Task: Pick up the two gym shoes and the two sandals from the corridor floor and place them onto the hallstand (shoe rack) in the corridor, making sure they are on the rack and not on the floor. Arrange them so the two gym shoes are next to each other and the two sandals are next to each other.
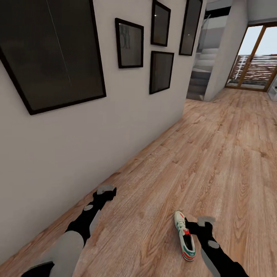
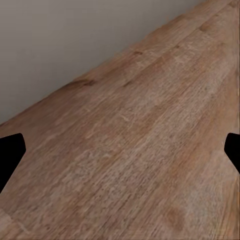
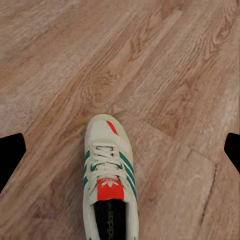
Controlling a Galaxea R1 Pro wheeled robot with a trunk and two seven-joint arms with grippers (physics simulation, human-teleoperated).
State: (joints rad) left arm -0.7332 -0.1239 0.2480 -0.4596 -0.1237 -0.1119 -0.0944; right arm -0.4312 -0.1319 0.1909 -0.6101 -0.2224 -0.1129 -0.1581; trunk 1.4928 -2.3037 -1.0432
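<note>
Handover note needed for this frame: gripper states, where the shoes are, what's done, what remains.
Left gripper: open, empty, over the light-brown wood-plank floor by the white wall.
Right gripper: open, beside one white gym shoe with green stripes and red-orange tongue patch; the shoe lies on the floor, not gripped.
Done: no shoe held.
Left: grasp this shoe, find the other shoe, both sandals and the rack, then place the pairs side by side.

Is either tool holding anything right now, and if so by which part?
Nothing is held. The right tool is open beside the shoe, which lies on the floor. The left tool is open over bare floor.
</note>
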